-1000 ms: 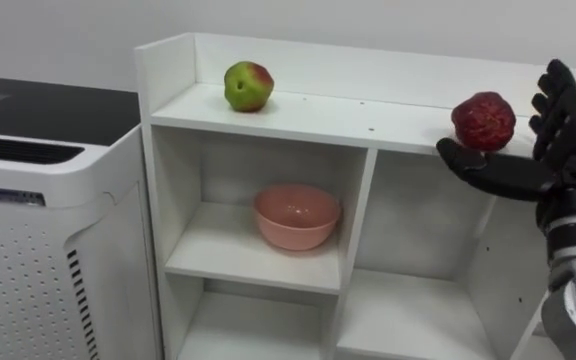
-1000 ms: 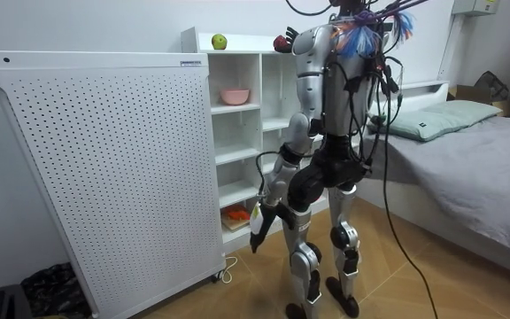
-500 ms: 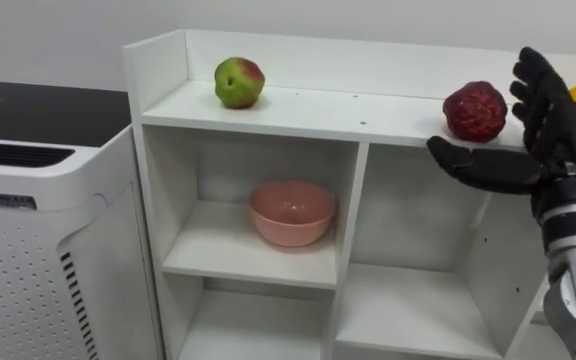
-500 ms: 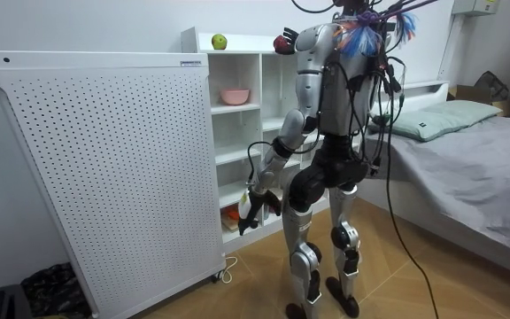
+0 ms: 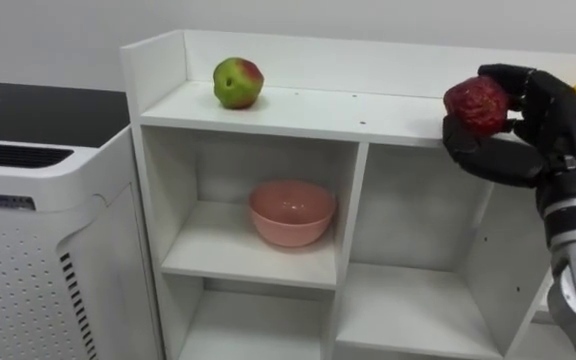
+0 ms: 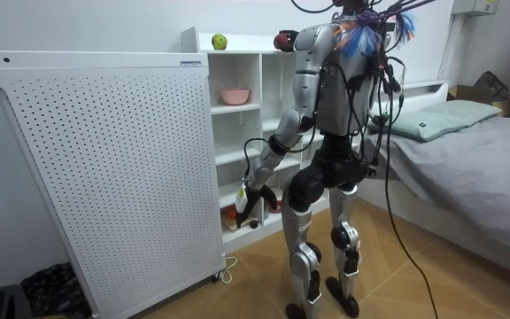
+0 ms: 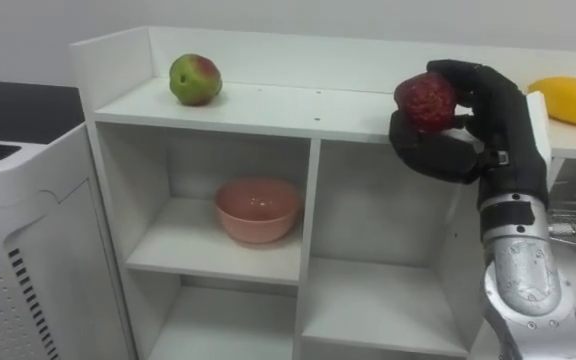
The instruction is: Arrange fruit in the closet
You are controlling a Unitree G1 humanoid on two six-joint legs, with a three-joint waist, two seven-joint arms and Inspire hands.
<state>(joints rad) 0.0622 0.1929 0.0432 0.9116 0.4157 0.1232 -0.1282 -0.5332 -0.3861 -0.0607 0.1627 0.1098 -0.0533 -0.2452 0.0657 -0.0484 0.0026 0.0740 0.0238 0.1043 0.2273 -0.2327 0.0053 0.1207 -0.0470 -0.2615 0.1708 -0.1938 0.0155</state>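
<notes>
A dark red fruit point(image 5: 478, 103) is at the right part of the white closet's top shelf point(image 5: 328, 112), and my right hand point(image 5: 533, 125) is shut on it, fingers over its top and thumb beneath. Whether it still touches the shelf I cannot tell. A green and red apple point(image 5: 238, 82) stands on the same shelf at the left. A yellow fruit point(image 7: 573, 100) lies on the shelf to the right of my hand. In the room view my left hand point(image 6: 248, 200) hangs low before the closet's lower compartments.
A pink bowl point(image 5: 292, 213) sits in the upper left compartment. A white perforated appliance point(image 5: 28, 250) stands against the closet's left side. Something orange point(image 6: 235, 213) lies on a low shelf. A bed point(image 6: 467, 142) stands at the room view's right.
My right hand went from open beside the red fruit to curled round it. In the room view my left arm rose and swung toward the closet's lower shelves.
</notes>
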